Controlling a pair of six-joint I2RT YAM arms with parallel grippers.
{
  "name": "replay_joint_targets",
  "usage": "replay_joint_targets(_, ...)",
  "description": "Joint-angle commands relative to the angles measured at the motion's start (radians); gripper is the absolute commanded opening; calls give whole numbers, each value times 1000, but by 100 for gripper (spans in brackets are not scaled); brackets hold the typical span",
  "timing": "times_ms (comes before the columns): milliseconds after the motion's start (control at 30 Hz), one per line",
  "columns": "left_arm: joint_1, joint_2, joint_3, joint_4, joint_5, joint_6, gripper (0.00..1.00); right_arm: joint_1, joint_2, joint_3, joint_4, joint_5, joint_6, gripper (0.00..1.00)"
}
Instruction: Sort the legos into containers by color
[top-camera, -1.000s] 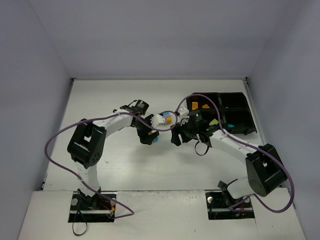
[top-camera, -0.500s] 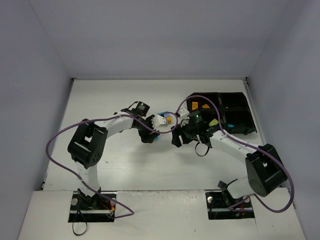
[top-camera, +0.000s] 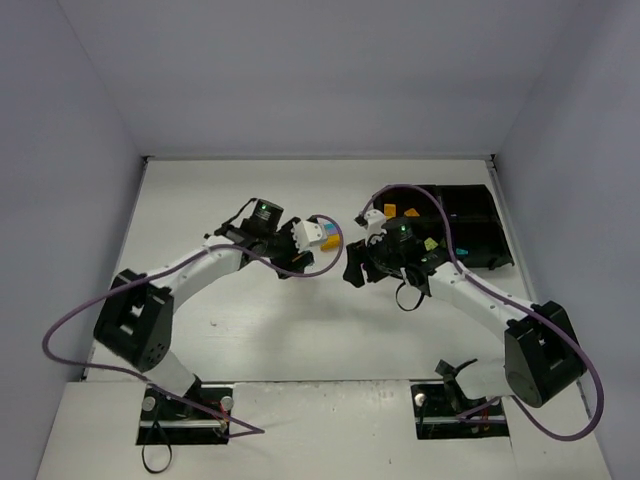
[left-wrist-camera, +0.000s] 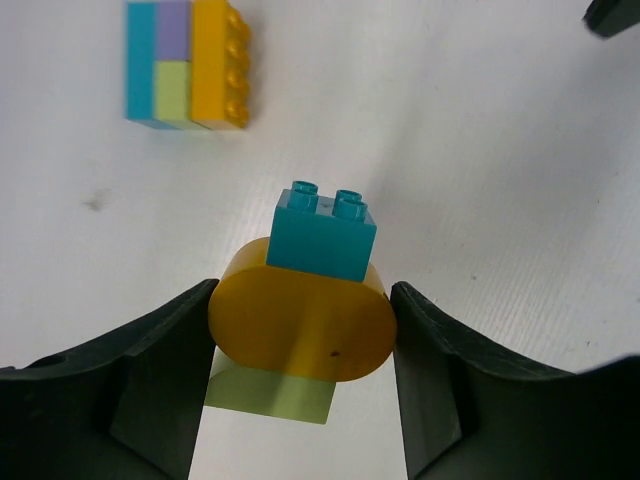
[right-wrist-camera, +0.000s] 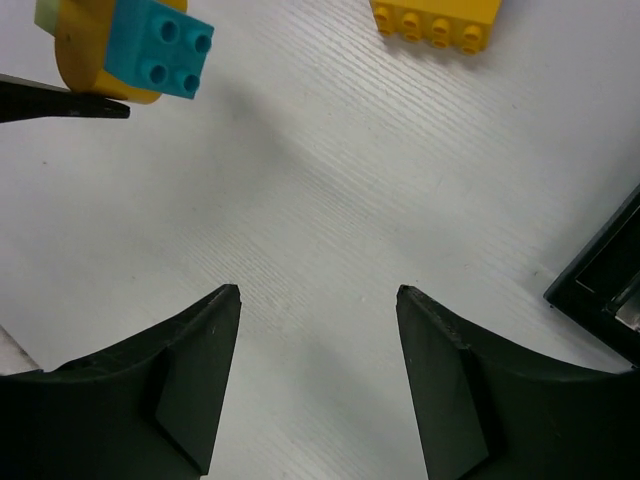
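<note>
My left gripper is shut on a small lego stack: an orange rounded brick with a cyan brick on one face and a yellow-green brick on the other. This stack also shows at the top left of the right wrist view. A loose block of cyan, purple, yellow-green and orange bricks lies on the table just beyond it. My right gripper is open and empty over bare table. The black tray is at the right.
The tray holds orange bricks, a yellow-green brick and a cyan brick; its corner shows in the right wrist view. Purple cables loop over both arms. Grey walls close in the white table.
The left arm has swung, its elbow dropping down and to the left, and its gripper has drawn slightly up and left with the stack. The right arm has barely moved.
</note>
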Motion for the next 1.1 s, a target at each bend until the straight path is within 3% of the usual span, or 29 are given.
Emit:
replay_joint_targets(0,22,-162,-35,187,-18,-79,20,-7,-49,95,22,-39,81,60)
replay_joint_targets(200,25,-325,-144,353,-48,-198,20,-5,-29,236,-9,-64,187,59)
replay_joint_targets(467,20,-438,-204,454,-29,-316,20,55,57,388,-10,-50,352,59)
replay_joint_targets(633,13,-460,-204,453,-14,-322,20,113,106,454,-1,-22,383,58)
replay_joint_targets(1067,0,-463,-222,472,6,-328,20,125,146,480,74,-68,447,53)
